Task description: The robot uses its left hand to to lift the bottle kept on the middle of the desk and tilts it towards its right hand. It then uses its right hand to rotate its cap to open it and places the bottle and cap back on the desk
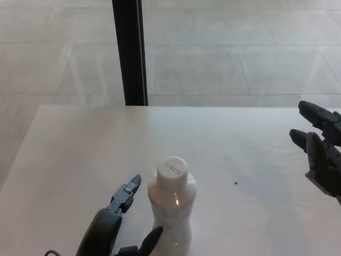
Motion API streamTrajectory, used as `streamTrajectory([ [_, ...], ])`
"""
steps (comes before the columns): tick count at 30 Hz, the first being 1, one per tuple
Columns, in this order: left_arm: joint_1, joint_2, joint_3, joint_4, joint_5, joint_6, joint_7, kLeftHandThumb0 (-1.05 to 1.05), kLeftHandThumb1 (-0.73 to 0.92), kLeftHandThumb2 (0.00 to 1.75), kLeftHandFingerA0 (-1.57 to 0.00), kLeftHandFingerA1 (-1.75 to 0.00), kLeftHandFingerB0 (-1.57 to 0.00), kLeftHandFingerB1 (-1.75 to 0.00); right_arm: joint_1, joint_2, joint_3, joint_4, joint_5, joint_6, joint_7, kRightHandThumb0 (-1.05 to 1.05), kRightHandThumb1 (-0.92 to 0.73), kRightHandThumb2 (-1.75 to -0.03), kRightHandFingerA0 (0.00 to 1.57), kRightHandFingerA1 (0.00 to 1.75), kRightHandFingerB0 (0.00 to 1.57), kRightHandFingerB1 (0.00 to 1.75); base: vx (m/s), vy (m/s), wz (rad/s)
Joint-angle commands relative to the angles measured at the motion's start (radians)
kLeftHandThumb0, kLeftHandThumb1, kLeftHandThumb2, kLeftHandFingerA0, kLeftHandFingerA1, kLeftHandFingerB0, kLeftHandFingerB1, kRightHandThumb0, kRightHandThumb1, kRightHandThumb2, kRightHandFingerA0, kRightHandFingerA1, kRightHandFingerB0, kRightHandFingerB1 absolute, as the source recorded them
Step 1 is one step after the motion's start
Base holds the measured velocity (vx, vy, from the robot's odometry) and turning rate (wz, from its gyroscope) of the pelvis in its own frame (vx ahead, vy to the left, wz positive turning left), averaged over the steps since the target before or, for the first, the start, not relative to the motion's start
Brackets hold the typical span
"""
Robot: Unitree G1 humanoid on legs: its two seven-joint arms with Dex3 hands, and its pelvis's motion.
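- Nearest the camera, at the bottom edge of the head view, the robot's left hand [114,234] comes in from the lower left with its fingers spread wide and nothing in its grasp.
- One finger points up beside the bottle's shoulder and the thumb curls low near its base; neither clearly touches it.
- The bottle [171,210] stands upright just to the right of that hand, on the near middle of the desk [80,154]. It is pale and translucent, with its white cap [172,169] on.
- The step in hand looks like the first grasp. To do it well, the left hand should slide further around the bottle's waist, close finger and thumb on opposite sides below the shoulder, and leave the cap free.
- A light bottle like this may tip or skid if pushed from one side only.
- Further out, at the right edge, the right hand [319,146] hangs with fingers apart, empty, well apart from the bottle.
- A tiny dark speck [235,183] lies on the desk between bottle and right hand; it blocks nothing.
- Beyond the desk, a black post [129,50] rises from a pale tiled floor.
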Motion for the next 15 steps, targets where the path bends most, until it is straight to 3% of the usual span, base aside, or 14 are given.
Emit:
streamTrajectory([
  [1,-0.015,0.019,-0.021,0.017,0.053,0.009,0.022,-1.05,0.61,1.02,0.0,-0.12,0.0,-0.02,-0.013,-0.004,-0.001,-0.003,-0.029,0.001,-0.014,-0.73,-0.84,-0.65,0.25,0.5,0.34,0.31,0.0,0.0,0.0],
  [4,-0.03,0.042,-0.048,0.023,0.088,-0.014,0.021,-1.0,0.58,1.0,0.0,-0.21,0.0,-0.08,-0.015,-0.004,0.001,-0.001,-0.033,-0.001,-0.01,-0.74,-0.84,-0.66,0.24,0.52,0.33,0.31,0.0,0.0,0.0],
  [7,-0.045,0.049,-0.066,0.0,0.076,0.013,-0.008,-0.98,0.57,0.97,0.0,-0.2,0.0,-0.06,-0.02,-0.001,0.007,0.006,-0.038,-0.007,-0.009,-0.75,-0.84,-0.65,0.23,0.52,0.32,0.32,0.0,0.0,0.0],
  [8,-0.048,0.051,-0.07,0.001,0.08,0.009,-0.006,-0.93,0.54,0.57,0.0,0.0,0.0,0.0,-0.02,0.0,0.008,0.008,-0.041,-0.01,-0.009,-0.74,-0.84,-0.65,0.23,0.52,0.32,0.32,0.0,0.0,0.0],
  [15,-0.078,0.077,-0.124,-0.008,0.12,0.022,-0.017,-0.93,0.52,0.57,0.0,0.0,0.0,0.0,-0.027,0.0,0.02,0.026,-0.06,-0.046,-0.002,-0.76,-0.83,-0.65,0.22,0.53,0.31,0.32,0.0,0.0,0.0],
])
